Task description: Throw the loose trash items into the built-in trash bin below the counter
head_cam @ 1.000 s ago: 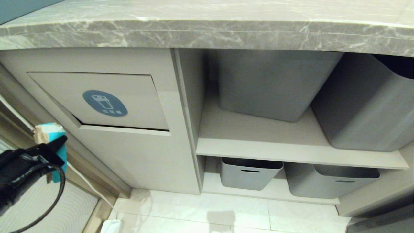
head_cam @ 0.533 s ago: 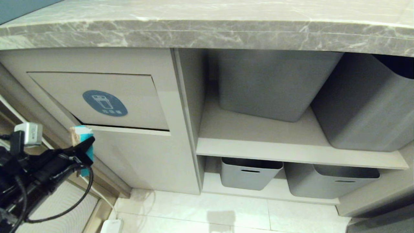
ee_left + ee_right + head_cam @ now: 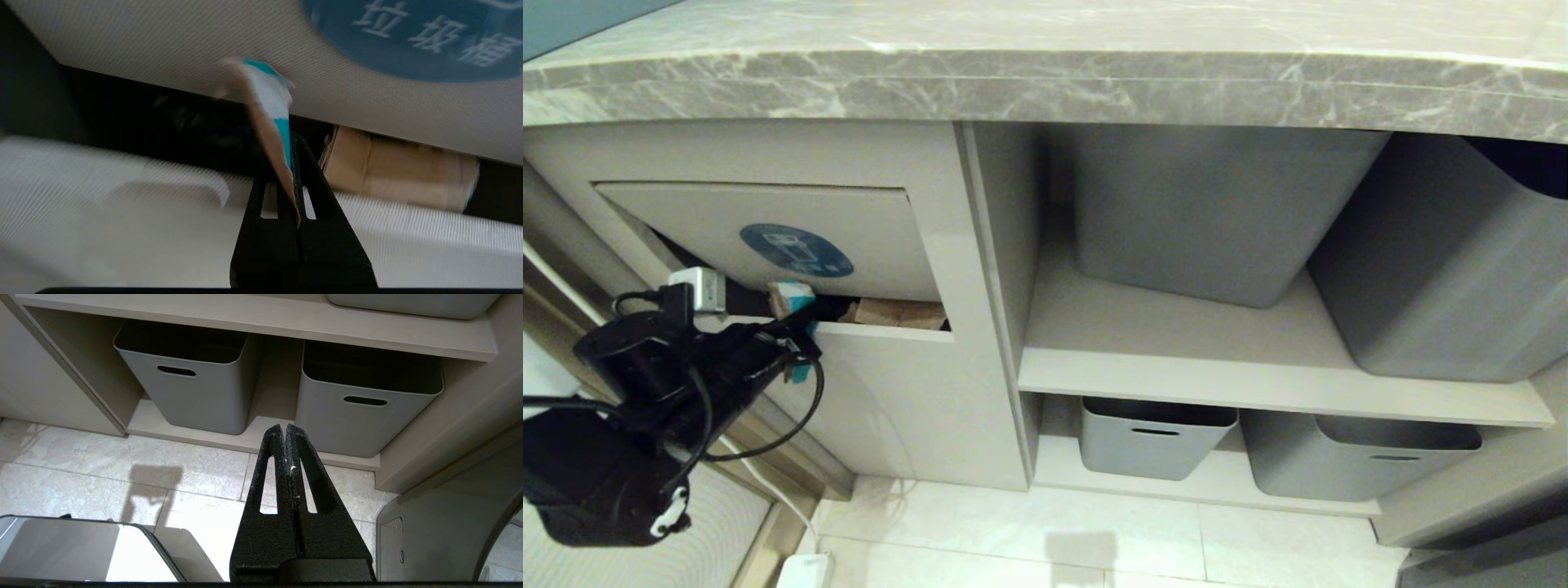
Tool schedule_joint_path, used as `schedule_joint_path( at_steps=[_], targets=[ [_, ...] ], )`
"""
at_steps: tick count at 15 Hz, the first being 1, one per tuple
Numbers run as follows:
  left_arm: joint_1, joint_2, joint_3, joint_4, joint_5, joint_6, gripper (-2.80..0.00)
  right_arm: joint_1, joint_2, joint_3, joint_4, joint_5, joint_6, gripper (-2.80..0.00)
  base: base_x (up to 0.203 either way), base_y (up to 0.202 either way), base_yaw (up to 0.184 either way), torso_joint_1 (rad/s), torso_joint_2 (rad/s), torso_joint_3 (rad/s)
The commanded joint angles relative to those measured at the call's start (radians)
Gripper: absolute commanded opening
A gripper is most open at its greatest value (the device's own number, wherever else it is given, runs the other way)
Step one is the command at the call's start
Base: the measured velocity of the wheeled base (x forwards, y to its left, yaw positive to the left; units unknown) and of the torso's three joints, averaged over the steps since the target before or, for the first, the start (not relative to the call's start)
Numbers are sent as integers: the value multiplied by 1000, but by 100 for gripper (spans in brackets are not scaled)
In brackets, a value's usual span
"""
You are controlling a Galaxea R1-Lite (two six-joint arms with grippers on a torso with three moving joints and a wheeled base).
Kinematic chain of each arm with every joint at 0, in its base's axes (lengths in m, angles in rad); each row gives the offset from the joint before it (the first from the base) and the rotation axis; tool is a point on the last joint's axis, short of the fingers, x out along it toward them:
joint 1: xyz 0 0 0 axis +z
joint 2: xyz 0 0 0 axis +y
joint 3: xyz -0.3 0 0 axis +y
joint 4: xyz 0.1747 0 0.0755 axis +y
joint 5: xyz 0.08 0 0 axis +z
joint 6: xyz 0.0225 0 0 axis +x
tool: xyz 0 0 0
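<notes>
Pushing flap [image 3: 768,229] inward, scrap [image 3: 789,296] pinched

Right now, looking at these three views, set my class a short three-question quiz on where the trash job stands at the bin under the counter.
1. True or false: the left gripper is shut on the small teal-edged brown cardboard scrap.
2. Which is pushed inward, leaving a dark gap? A) the beige swing flap with the blue oval sticker B) a grey plastic storage tub C) the grey marble counter slab
3. Fill in: inside the bin opening lies another brown ______ scrap.

Key: 1 true; 2 A; 3 cardboard.
</notes>
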Motion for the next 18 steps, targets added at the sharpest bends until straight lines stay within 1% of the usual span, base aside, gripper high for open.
schedule_joint_path(
  at_steps=[1, 3, 8, 18],
  targets=[
    [-23, 52, -49, -8, 0, 0, -280, 1, 2, -1, 1, 0, -1, -280, 0, 0, 0, 0, 0, 0],
    [-24, 43, -67, -8, 1, 5, -280, 1, 2, -1, 1, 1, -1, -280, 0, 0, 0, 0, 0, 0],
    [-34, -22, -41, -8, 3, 20, -280, 1, 2, -1, 1, 1, -1, -280, 0, 0, 0, 0, 0, 0],
    [-45, -29, -70, -8, 3, 20, -280, 1, 2, -1, 1, 0, -1, -280, 0, 0, 0, 0, 0, 0]
  ],
)
